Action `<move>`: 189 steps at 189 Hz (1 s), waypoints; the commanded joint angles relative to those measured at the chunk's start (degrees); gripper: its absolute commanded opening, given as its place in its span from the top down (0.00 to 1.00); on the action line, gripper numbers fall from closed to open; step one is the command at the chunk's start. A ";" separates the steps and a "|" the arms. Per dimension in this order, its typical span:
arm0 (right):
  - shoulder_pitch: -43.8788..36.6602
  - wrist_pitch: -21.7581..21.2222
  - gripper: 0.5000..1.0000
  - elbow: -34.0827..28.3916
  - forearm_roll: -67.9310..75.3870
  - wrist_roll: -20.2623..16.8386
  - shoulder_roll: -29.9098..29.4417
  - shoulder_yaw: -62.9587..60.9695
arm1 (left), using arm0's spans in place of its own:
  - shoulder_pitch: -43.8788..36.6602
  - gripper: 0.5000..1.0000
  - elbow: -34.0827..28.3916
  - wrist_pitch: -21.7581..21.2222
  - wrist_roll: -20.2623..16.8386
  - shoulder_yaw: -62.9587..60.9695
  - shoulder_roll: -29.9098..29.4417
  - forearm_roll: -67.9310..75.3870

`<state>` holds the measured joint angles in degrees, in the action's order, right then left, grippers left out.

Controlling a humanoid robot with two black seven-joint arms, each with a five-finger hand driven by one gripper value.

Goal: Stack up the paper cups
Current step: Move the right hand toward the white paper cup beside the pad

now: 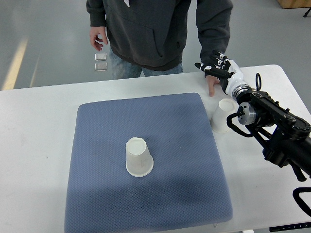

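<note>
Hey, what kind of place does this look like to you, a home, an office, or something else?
Probably a robotics lab or test workshop, not a home: a white table with a blue mat laid out for two paper cups, a bare grey concrete floor, and a person standing by the right hand.

White paper cup (139, 158) upside down on blue mat; second cup (223, 115) inverted beside mat's right edge

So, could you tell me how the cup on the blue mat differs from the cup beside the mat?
The cup on the mat stands mid-pad on the blue mat, clear of both hands; the cup beside the mat rests on the bare white table, by the mat's far right corner, next to the right hand and its arm. Both are white paper cups, upside down.
</note>
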<state>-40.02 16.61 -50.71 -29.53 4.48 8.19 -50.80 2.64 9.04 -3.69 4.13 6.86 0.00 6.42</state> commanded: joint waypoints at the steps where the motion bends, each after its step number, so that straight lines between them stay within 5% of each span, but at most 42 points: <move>1: 0.03 0.00 0.15 0.00 -0.09 0.00 -0.02 0.00 | 0.00 0.00 0.02 0.00 0.01 0.00 0.00 -0.01; 189: -0.93 -2.81 0.15 -0.26 -0.09 0.09 2.00 -0.09 | 0.00 0.00 0.02 0.00 0.01 0.09 0.00 -0.01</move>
<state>-40.78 14.01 -50.97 -29.61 4.53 9.80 -50.95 2.64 9.06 -3.69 4.13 6.87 0.00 6.42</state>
